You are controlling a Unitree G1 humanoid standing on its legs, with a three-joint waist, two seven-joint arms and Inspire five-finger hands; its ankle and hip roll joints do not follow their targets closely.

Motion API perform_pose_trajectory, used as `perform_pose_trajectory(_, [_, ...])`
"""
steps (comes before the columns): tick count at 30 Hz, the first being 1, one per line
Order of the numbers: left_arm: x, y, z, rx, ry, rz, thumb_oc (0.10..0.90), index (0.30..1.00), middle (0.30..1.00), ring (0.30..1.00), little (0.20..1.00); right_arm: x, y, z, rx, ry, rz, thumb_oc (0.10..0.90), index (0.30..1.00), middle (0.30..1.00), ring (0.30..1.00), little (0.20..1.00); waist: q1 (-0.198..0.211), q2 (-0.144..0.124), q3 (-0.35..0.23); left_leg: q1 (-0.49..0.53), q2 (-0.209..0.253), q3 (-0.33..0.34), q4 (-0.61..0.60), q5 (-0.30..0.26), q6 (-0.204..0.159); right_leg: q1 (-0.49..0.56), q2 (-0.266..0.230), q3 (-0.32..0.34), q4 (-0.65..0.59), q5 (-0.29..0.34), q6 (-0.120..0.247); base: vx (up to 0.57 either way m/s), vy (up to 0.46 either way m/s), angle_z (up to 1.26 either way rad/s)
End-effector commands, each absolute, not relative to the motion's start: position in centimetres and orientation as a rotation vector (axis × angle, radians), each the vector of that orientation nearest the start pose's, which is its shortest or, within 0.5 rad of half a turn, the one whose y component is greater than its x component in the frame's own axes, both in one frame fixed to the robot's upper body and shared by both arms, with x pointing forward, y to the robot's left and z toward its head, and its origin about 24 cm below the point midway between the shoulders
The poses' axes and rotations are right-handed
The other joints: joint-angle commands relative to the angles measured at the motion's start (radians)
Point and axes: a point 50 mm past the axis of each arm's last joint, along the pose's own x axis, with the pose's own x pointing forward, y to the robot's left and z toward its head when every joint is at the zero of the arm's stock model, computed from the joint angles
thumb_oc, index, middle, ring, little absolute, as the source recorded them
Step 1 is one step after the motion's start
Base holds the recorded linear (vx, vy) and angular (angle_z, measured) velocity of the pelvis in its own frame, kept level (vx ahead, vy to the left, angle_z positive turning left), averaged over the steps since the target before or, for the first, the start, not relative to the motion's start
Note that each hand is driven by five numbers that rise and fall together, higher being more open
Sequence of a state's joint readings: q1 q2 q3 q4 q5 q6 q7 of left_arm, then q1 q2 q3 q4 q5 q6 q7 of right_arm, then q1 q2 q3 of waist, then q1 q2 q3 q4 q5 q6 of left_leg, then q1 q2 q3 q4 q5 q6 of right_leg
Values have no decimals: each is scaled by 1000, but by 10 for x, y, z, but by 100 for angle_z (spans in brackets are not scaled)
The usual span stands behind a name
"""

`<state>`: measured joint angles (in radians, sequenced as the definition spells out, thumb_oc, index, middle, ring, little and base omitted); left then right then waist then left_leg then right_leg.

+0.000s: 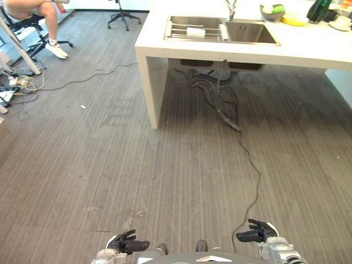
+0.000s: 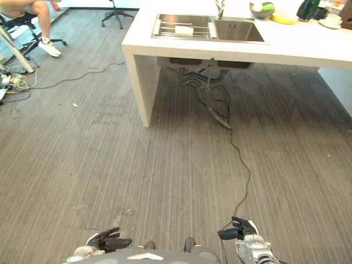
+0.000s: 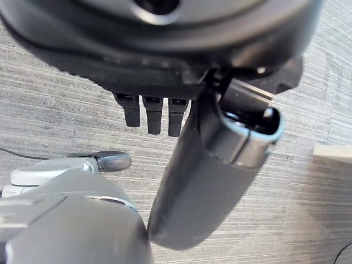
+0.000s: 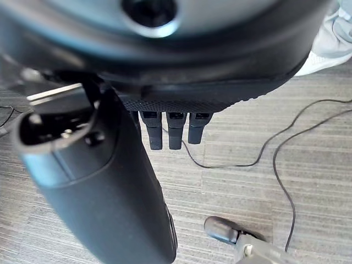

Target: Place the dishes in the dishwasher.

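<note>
The left robot hand (image 1: 127, 243) and the right robot hand (image 1: 258, 232) hung low in front of the robot, well short of the white desk (image 1: 308, 47), each with its fingers loosely extended and nothing in its hold. In the left wrist view, the left hand's fingers (image 3: 154, 114) pointed straight out over bare floor, with the thumb (image 3: 212, 176) standing clear of them; the right wrist view showed the same pose for the right hand's fingers (image 4: 175, 131) and thumb (image 4: 93, 187).

The dishes sat far from both hands, up on the desk. A roll-shaped white object (image 1: 196, 33) lay on a wire rack (image 1: 187, 31) in the left basin of the steel sink (image 1: 250, 33). To the right of the sink stood a bowl (image 1: 271, 11) holding something green, a yellow dish (image 1: 295, 20) just beside it, a dark green object (image 1: 319, 10) and a white cup (image 1: 341, 22) near the desk's far right end.

Pipes and hoses (image 1: 214, 91) trailed beneath the sink, and a black cord (image 1: 250, 159) ran from them across the grey striped floor (image 1: 110, 165). At the far left a seated person's leg and white shoe (image 1: 56, 49) showed beside an office chair (image 1: 33, 33); a second chair's base (image 1: 124, 18) stood to the left of the desk.
</note>
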<state>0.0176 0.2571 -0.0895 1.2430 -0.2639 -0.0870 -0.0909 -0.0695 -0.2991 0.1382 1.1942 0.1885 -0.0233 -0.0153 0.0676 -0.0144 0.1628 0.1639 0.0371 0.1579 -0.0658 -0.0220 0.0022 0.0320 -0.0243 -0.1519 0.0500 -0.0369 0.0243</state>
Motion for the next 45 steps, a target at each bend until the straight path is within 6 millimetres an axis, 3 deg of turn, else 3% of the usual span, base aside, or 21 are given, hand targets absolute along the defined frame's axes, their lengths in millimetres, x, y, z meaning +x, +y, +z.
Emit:
perform_pose_trajectory(1, [99,240,-157,-42,1108,225,800,900,900,900,900,145,-253,-139,-167,1025,-195,800,900,900,900,900,5,-20,4,-33,-49,-27,16,-42,44,-72,-76,-29,161,73,123,-90,24,-4])
perform_pose_trajectory(5, [106,233,-158,-34,1111,191,800,900,900,900,900,133,-248,-146,-117,1077,-224,800,900,900,900,900,-11,-13,18,-56,-53,-53,-1,-10,36,-77,-77,6,140,53,117,-73,-39,6])
perform_pose_trajectory(7, [90,228,-164,-34,1189,165,800,900,900,900,900,112,-241,-156,-97,1161,-214,800,900,900,900,900,-14,-16,-7,-63,-57,-49,-21,0,22,-37,-84,-27,36,50,96,28,-134,26])
perform_pose_trajectory(8, [74,218,-169,-78,1256,171,800,900,900,900,900,96,-235,-162,-106,1234,-187,800,900,900,900,900,-15,-19,-32,-72,-52,-39,-21,5,6,-4,-74,-47,-47,78,90,73,-181,19])
perform_pose_trajectory(9, [72,215,-170,-104,1264,183,800,900,900,900,900,93,-232,-163,-107,1248,-172,800,900,900,900,900,-16,-19,-39,-74,-49,-38,-21,6,2,6,-70,-53,-72,90,90,59,-135,13])
perform_pose_trajectory(12, [77,203,-171,-118,1246,154,800,900,900,900,900,96,-222,-165,-140,1243,-100,800,900,900,900,900,-19,-22,-47,-81,-40,-37,-21,9,-12,31,-63,-69,-137,117,90,9,-99,6])
perform_pose_trajectory(16, [78,204,-171,-99,1244,156,800,900,900,900,900,93,-218,-166,-183,1254,-43,800,900,900,900,900,-18,-27,-48,-72,-33,-40,-21,9,-18,48,-58,-67,-137,100,83,6,-71,-8])
perform_pose_trajectory(22, [82,194,-172,-35,1257,64,800,900,900,900,900,93,-230,-164,-181,1259,-98,800,900,900,900,900,-23,-15,-71,-53,-30,-51,-21,5,-22,71,-54,-77,-137,93,79,47,-26,6])
perform_pose_trajectory(24, [91,193,-170,-20,1232,69,800,900,900,900,900,96,-233,-162,-140,1237,-150,800,900,900,900,900,-21,-12,-80,-49,-31,-58,-21,1,-22,76,-54,-81,-137,89,77,55,11,16])
perform_pose_trajectory(29, [138,200,-155,67,1061,59,800,900,900,900,900,132,-232,-150,-167,1089,-132,800,900,900,900,900,-18,-14,-90,-27,-31,-63,-21,-14,-26,94,-53,-74,-137,85,77,38,22,14])
perform_pose_trajectory(33, [152,203,-149,63,1010,86,800,900,900,900,900,142,-229,-147,-169,1056,-124,800,900,900,900,900,-13,-16,-91,-28,-32,-67,-21,-14,-25,94,-54,-76,-137,87,77,12,20,7])
perform_pose_trajectory(37, [152,202,-149,47,1007,97,800,900,900,900,900,139,-228,-149,-170,1070,-126,800,900,900,900,900,-9,-18,-92,-24,-35,-70,-21,-18,-23,97,-54,-75,-137,85,76,11,17,0])
perform_pose_trajectory(42, [131,193,-158,-21,1088,100,800,900,900,900,900,119,-221,-158,-145,1154,-118,800,900,900,900,900,-10,-20,-87,-22,-45,-70,-21,-26,-9,96,-59,-73,-137,85,81,36,71,1])
perform_pose_trajectory(45, [128,192,-160,-42,1095,109,800,900,900,900,900,118,-220,-159,-123,1158,-129,800,900,900,900,900,-10,-21,-81,-26,-52,-69,-21,-27,-2,90,-64,-68,-137,89,85,13,118,-3])
